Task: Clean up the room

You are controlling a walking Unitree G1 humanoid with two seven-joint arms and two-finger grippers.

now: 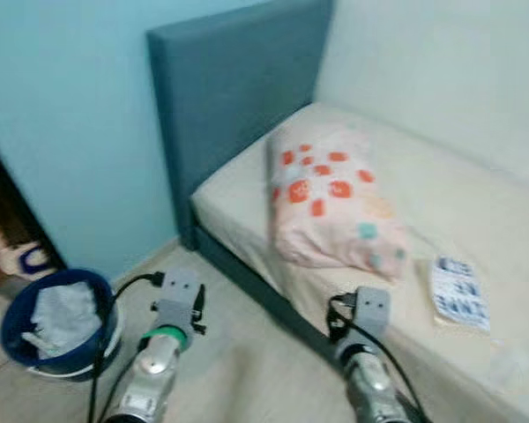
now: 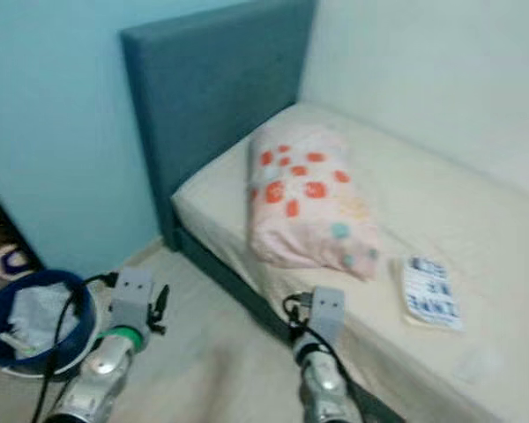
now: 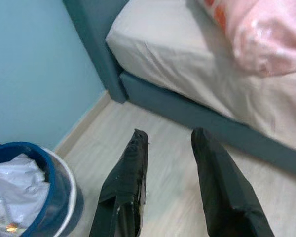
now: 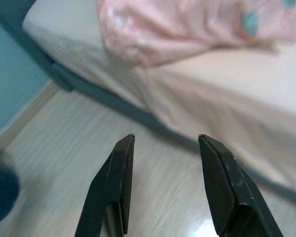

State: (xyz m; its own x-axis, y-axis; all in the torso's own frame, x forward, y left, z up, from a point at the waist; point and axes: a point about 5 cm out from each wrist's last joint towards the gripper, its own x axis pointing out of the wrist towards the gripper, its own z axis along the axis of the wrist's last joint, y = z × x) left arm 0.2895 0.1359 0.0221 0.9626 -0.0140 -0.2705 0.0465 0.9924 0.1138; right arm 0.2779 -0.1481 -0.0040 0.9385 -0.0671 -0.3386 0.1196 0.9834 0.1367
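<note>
I stand on a pale wood-grain floor (image 1: 238, 370) beside a bed (image 1: 476, 203) whose mattress wears a smooth cream sheet over a low blue-grey base. An upholstered slate-blue headboard (image 1: 229, 88) rises flat against a light blue wall (image 1: 62, 115), and a plain whitish wall runs along the bed's far side. On the sheet near the headboard lies a soft, puffy pink pillow (image 1: 331, 203), printed with orange-red and teal patches and slightly glossy in my left wrist view. Just beside it, toward the bed's near edge, a flat printed booklet (image 1: 459, 293) with blue and white markings lies on the sheet, apart from the pillow. On the floor to my left, near the wall, stands a round blue bin (image 1: 22, 330) with a white lower band, holding crumpled white paper or plastic (image 1: 62, 313). My left end effector (image 3: 170, 143) hangs over the floor between bin and bed, its 2 matte black fingers spread apart and holding nothing. My right end effector (image 4: 165, 140) hangs over the floor by the bed's edge, below the pillow, fingers likewise parted and empty.
</note>
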